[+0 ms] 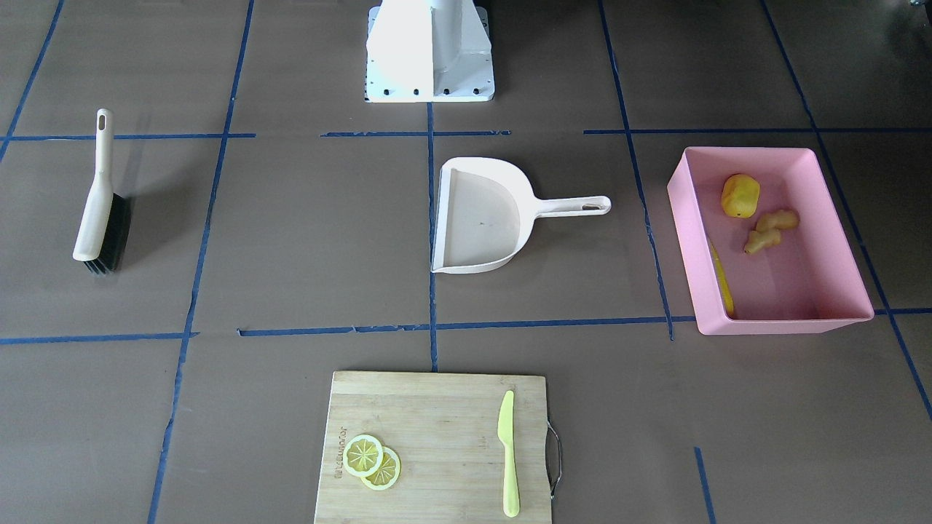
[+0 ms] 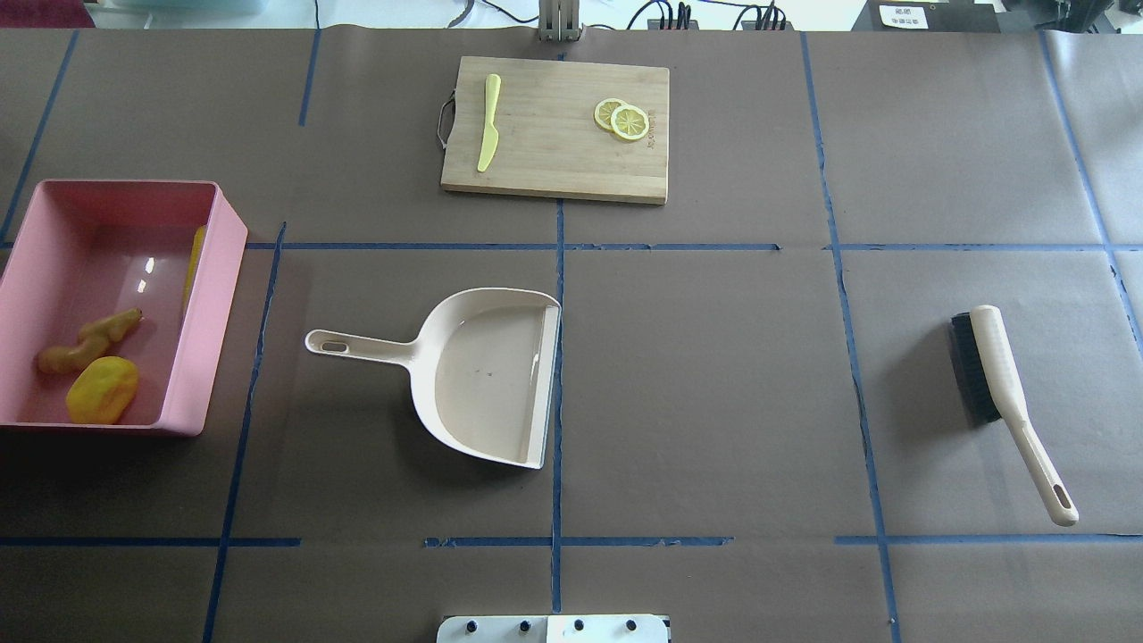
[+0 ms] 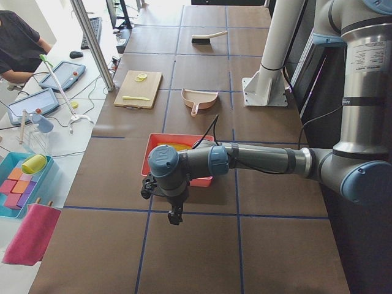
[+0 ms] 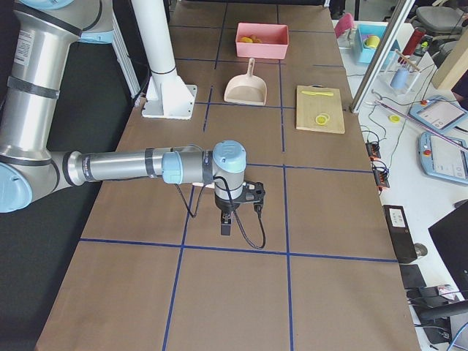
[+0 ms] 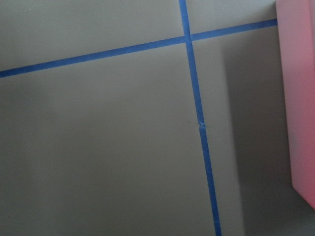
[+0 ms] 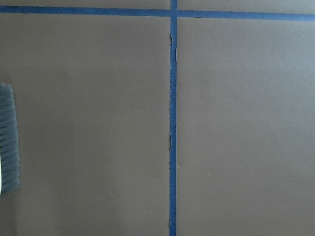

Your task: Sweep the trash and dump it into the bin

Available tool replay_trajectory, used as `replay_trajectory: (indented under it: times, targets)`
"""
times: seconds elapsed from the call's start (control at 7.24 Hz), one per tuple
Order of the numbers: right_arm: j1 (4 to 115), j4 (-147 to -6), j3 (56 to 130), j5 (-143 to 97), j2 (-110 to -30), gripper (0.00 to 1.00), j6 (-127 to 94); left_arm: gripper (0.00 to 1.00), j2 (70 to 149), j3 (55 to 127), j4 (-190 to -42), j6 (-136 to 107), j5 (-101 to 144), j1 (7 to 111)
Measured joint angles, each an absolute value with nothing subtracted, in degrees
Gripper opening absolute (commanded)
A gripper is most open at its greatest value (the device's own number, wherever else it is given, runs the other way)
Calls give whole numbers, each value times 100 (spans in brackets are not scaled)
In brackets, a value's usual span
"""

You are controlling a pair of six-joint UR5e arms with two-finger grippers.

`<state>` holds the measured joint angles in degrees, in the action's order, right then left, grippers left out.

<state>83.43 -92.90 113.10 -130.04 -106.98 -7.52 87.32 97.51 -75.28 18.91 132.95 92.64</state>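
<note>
Findings. All three pieces of trash lie inside the bin (image 1: 690, 255) at the robot's left end of the desk (image 1: 291, 218). The pepper (image 1: 740, 195) and ginger (image 1: 770, 230) rest on its floor, close together. The corn (image 1: 723, 280) lies along the foot of the wall nearest the dustpan (image 1: 480, 218). The dustpan sits flat and empty at mid-desk. The brush (image 1: 98, 204) lies at the robot's right end, well apart from it. No trash is visible on the open desk, so the task is judged complete or all but complete.

Tools. The left tool (image 3: 175, 215) hangs over bare desk just outside the bin and holds nothing. The right tool (image 4: 227, 225) hangs over bare desk near the brush, also empty-handed. Both show only in the side views, so whether their jaws stand apart or together cannot be told.

Risks.
- The left arm crosses above the bin, and its wrist view shows the pink wall at the frame edge. A careless retreat could clip the rim and shift or tip the bin.
- A loose cable loops below the right wrist and could snag the brush.
- A needless further sweep could carry off the lemon slices (image 1: 371, 460) or knife (image 1: 508, 451) on the board (image 1: 437, 407), which are not trash.
</note>
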Motion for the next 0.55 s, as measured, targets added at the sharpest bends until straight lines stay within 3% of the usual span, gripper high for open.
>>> replay_trajectory:
  times: [0.55]
  targets:
    - [8341,-9286,11232,-13196,-10703,100,-786,100,8680,9770,-7874,1961,13303,9255]
